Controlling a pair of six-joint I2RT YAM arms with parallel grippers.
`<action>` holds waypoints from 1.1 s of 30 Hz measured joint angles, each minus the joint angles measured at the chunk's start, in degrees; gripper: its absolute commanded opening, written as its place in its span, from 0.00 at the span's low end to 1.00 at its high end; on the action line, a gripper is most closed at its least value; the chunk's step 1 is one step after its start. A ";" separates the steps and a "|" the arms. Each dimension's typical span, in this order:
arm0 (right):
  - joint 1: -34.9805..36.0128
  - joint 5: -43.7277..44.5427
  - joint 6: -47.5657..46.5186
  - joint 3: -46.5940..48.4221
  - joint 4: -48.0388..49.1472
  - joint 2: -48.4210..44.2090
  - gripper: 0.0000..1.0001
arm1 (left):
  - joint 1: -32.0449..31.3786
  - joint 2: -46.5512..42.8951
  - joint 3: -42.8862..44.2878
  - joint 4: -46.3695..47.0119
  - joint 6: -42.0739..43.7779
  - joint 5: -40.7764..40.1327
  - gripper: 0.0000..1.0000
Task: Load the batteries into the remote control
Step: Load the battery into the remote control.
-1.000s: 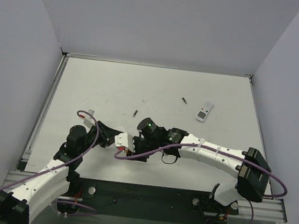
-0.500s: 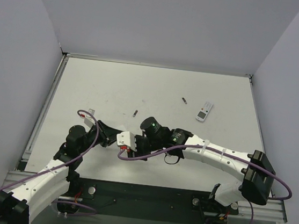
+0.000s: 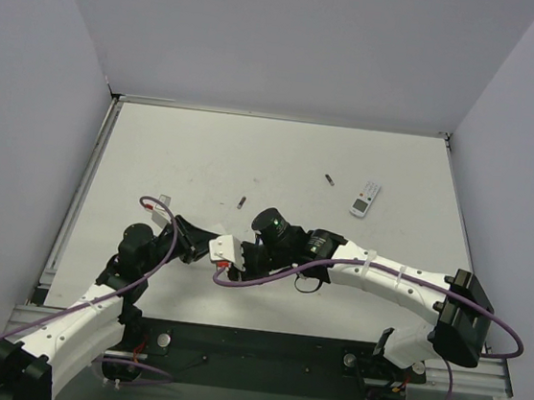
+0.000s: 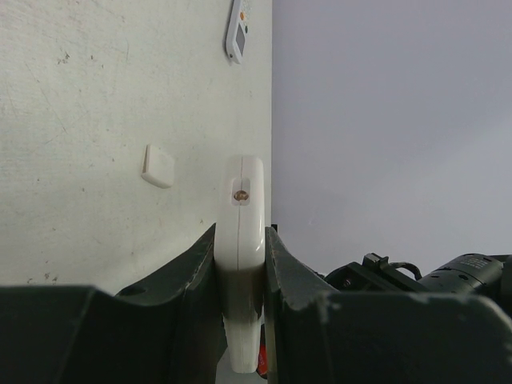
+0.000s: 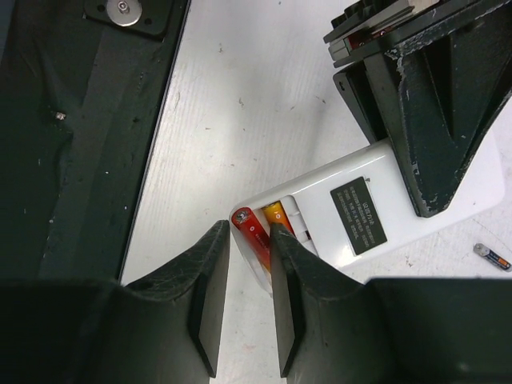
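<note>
Gripping the remote control (image 4: 240, 180) by its plain white sides, the left claw (image 4: 242, 236) held it on edge near the front of the counter (image 3: 205, 154), left of centre. Its white back was turned towards the right arm, and the battery bay at one end stood uncovered. The right claw (image 5: 249, 230) was part open over a red battery (image 5: 245, 222) at the mouth of that bay, its fingers apart. Whether the cell was fully seated could not be told. A second battery (image 5: 276, 214), red and yellow, lay beside it inside the bay. A dark label (image 5: 358, 212) on the remote's back carried pale print too small to read. A small white square piece (image 4: 158, 166) lay flat on the counter near the held remote. Farther back sat a white-faced remote (image 3: 365, 199), with one dark cell (image 3: 330, 179) just to its left and another dark cell (image 3: 242, 201) nearer the arms.
</note>
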 measured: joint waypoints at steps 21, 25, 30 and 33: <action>0.04 -0.81 -0.15 0.00 -0.15 0.00 0.31 | -0.04 0.17 0.00 0.02 -0.20 0.59 0.00; 0.04 -0.81 -0.11 0.00 -0.09 -0.07 0.30 | -0.04 0.17 0.00 0.02 -0.22 0.59 0.00; 0.04 -0.81 0.07 0.00 0.11 -0.50 0.29 | -0.04 0.15 0.00 0.02 -0.24 0.61 0.00; 0.04 -0.83 0.09 0.00 0.28 -0.85 0.26 | -0.04 0.07 0.00 0.02 -0.24 0.59 0.00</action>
